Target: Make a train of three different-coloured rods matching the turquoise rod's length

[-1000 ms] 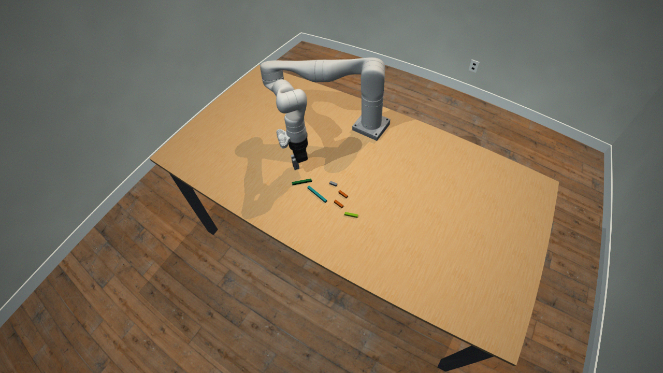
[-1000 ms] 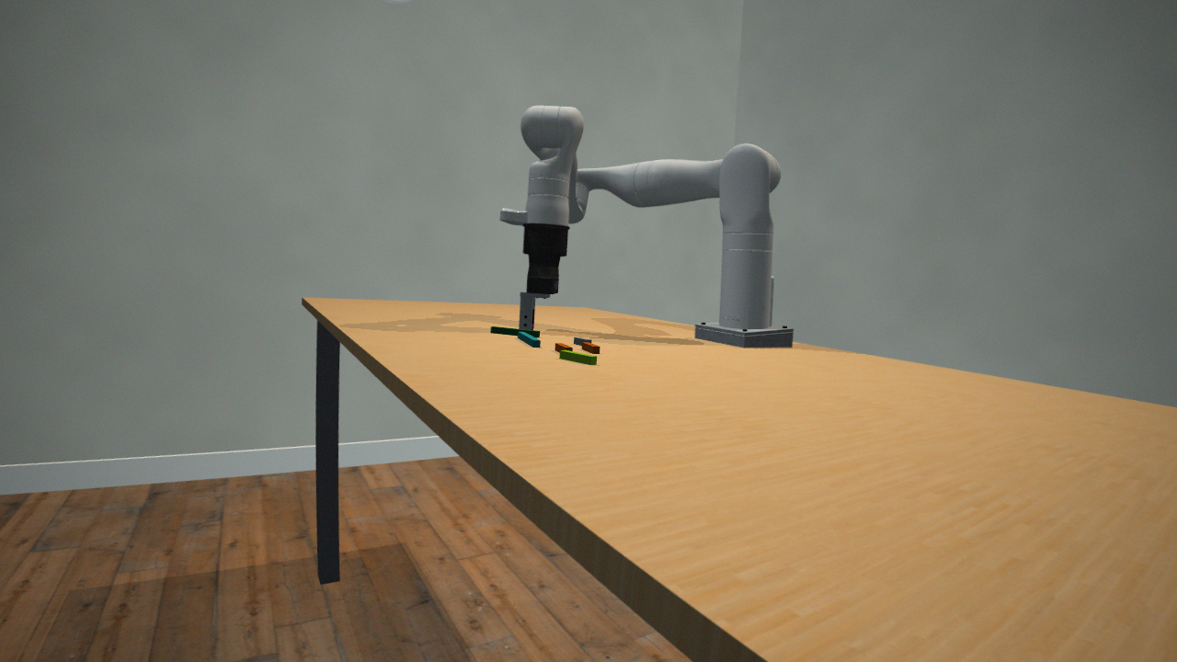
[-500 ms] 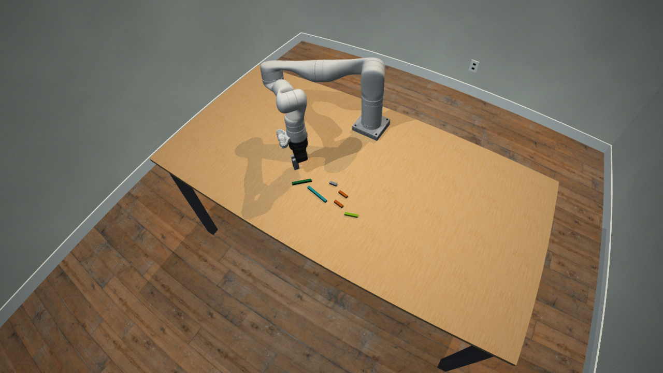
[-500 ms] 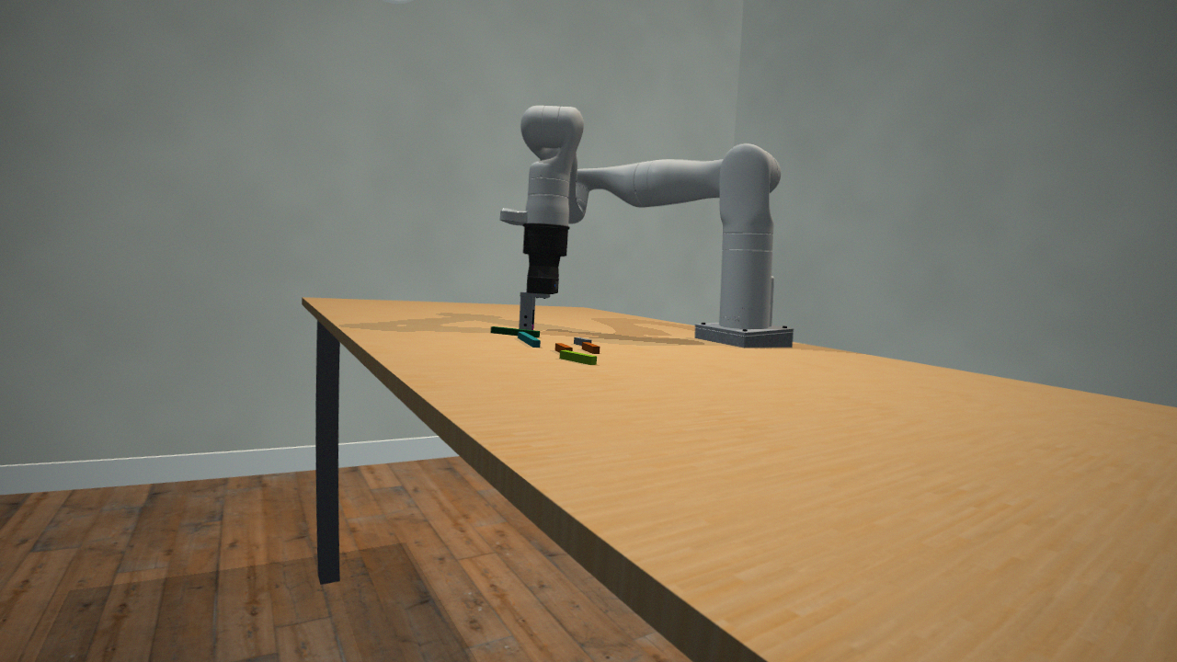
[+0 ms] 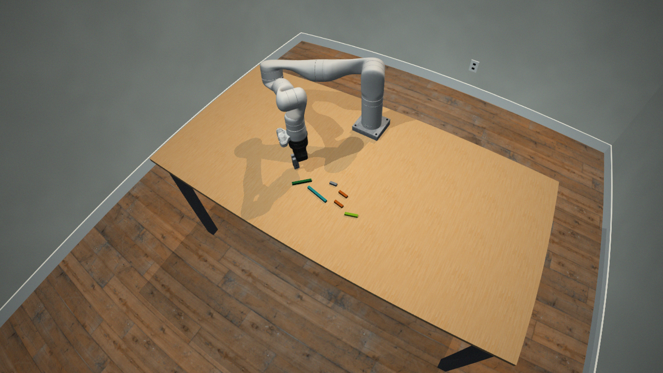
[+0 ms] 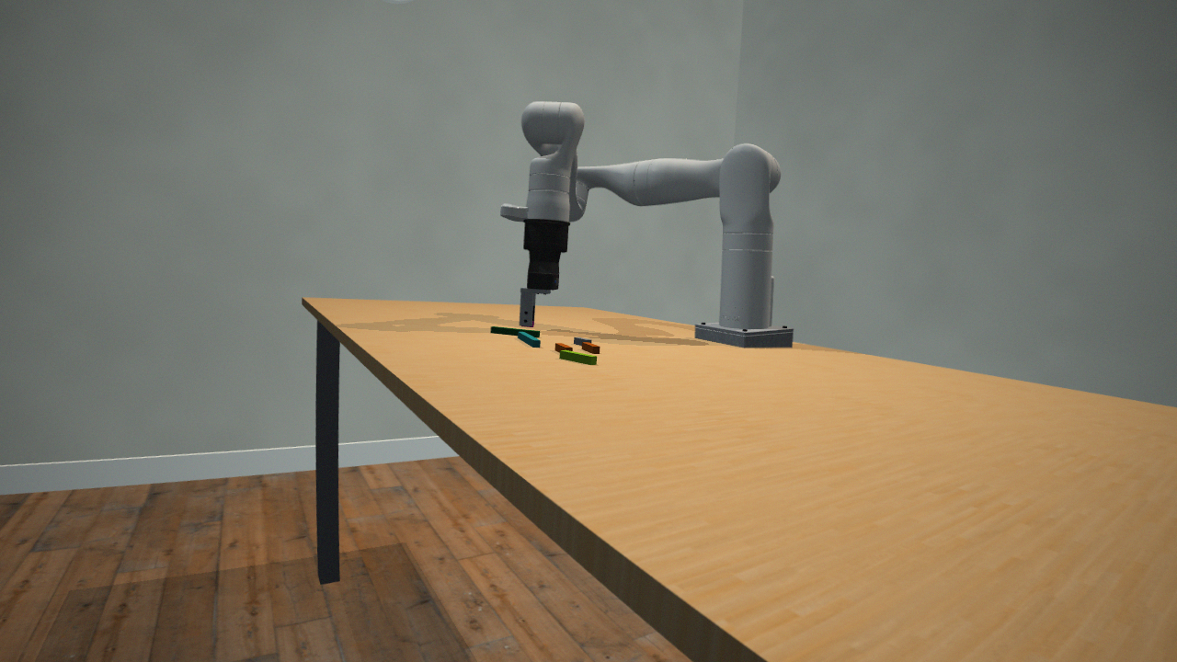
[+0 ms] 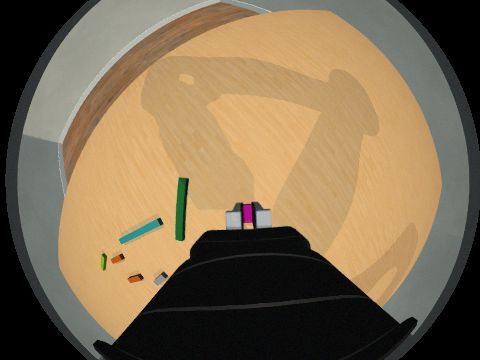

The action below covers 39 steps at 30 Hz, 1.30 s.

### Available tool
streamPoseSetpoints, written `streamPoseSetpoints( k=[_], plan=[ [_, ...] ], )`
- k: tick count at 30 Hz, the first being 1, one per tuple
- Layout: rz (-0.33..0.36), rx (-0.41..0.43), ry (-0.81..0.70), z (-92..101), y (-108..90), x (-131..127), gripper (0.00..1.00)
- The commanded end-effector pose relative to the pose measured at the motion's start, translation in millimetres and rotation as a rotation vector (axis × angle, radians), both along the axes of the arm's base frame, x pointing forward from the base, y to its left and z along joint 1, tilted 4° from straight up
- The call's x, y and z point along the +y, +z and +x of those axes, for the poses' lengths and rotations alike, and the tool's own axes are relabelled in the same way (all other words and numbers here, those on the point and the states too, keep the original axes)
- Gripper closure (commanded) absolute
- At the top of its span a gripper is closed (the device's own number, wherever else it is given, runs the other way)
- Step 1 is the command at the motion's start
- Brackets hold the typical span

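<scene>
"Over the tabletop (image 5: 440,231) (image 6: 823,452) (image 7: 280,125), what is held by the tool (image 5: 295,161) (image 6: 526,307) (image 7: 247,211)?"

"A magenta rod (image 7: 248,212), pinched narrowly. In the top view, the lime rod (image 5: 351,214) (image 6: 577,358) (image 7: 103,262) is seen lower right, the grey rod (image 5: 333,183) (image 6: 582,340) (image 7: 160,278) farther back, both slanting gently down rightward."

"What is hidden?"

"The magenta rod, except in the wrist view; its height cannot be judged."
</scene>
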State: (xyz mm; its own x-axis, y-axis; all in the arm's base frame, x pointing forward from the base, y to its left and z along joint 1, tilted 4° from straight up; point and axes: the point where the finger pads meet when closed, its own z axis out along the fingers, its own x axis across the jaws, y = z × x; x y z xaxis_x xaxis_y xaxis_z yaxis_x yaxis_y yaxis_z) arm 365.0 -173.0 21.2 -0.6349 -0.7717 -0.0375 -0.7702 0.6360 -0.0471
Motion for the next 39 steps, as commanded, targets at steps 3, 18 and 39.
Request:
streamPoseSetpoints(
  k=[3,18,39],
  plan=[
    [-0.007,-0.005,0.003,1.6,26.6,-1.8,0.76],
    [-0.006,-0.007,0.003,-2.0,91.6,-1.0,0.76],
    [-0.003,0.0,-0.011,-5.0,92.0,8.1,0.76]
  ],
)
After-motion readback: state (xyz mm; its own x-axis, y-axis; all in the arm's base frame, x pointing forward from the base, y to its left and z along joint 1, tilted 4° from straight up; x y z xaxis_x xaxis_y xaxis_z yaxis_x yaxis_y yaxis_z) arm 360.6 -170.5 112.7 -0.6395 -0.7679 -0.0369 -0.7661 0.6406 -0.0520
